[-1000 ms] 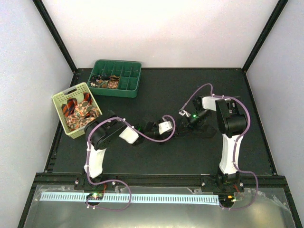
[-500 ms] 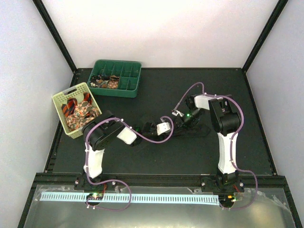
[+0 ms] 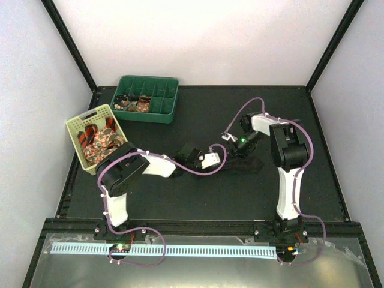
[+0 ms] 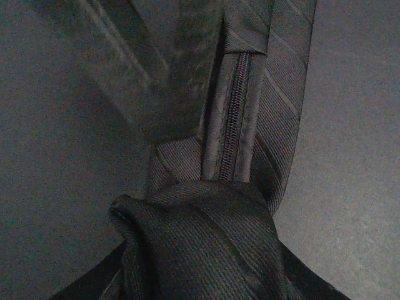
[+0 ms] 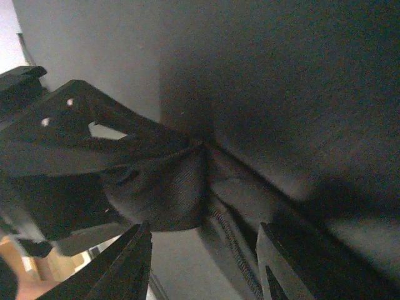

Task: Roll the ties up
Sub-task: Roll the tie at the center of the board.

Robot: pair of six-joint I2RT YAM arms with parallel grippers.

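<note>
1. Changed since the earlier frame: right claw [image 5: 203, 240] has parted its jaws and now gapes, gripping nothing; left claw [image 4: 200, 292] has closed round the roll.
2. Dark tie [image 4: 206, 237]: centre of the overhead frame on the tabletop [image 3: 180, 201], one end rolled, tail flat.
3. Hazard: the roll may spring loose or skew, since only one claw pinches the slippery fabric.

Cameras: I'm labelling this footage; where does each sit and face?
Top external: overhead and behind, looking down on the black table; left arm, right arm show.
Left wrist: close above the dark striped fabric necktie; the left hand hardly shows.
Right wrist: low over the table, facing the left hand; right hand at bottom.
Both wrists share the necktie.
</note>
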